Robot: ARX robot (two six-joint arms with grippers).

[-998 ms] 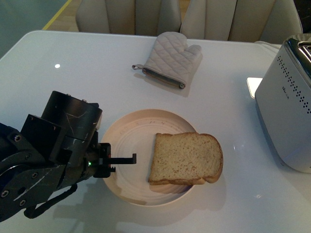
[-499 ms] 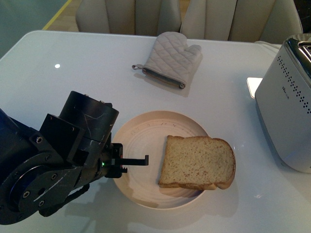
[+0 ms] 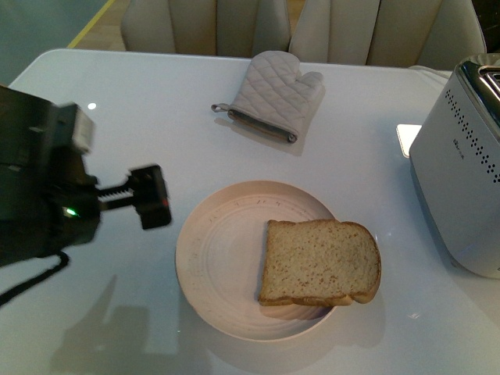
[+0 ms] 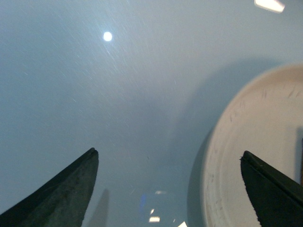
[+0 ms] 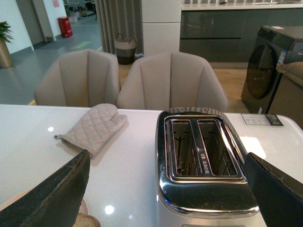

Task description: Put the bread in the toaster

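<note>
The bread (image 3: 320,262) lies flat on the right half of a beige plate (image 3: 219,258), its crust reaching past the plate's right rim. The silver-white toaster (image 3: 461,164) stands at the table's right edge. My left gripper (image 3: 150,197) is open and empty, raised over the table just left of the plate. In the left wrist view the left gripper (image 4: 168,156) straddles the plate's rim (image 4: 255,123). The right gripper (image 5: 165,158) is open and empty above the toaster's chrome top (image 5: 203,194), whose two slots are empty. A bit of bread (image 5: 87,221) shows low in that view.
A grey quilted oven mitt (image 3: 277,94) lies at the back of the white table, and also shows in the right wrist view (image 5: 92,127). Beige chairs (image 3: 219,23) stand behind the table. A bright reflection patch (image 3: 408,137) lies beside the toaster.
The bread and plate shifted right a second ago, then stayed put. My left gripper has pulled back from the plate to the left and risen.
</note>
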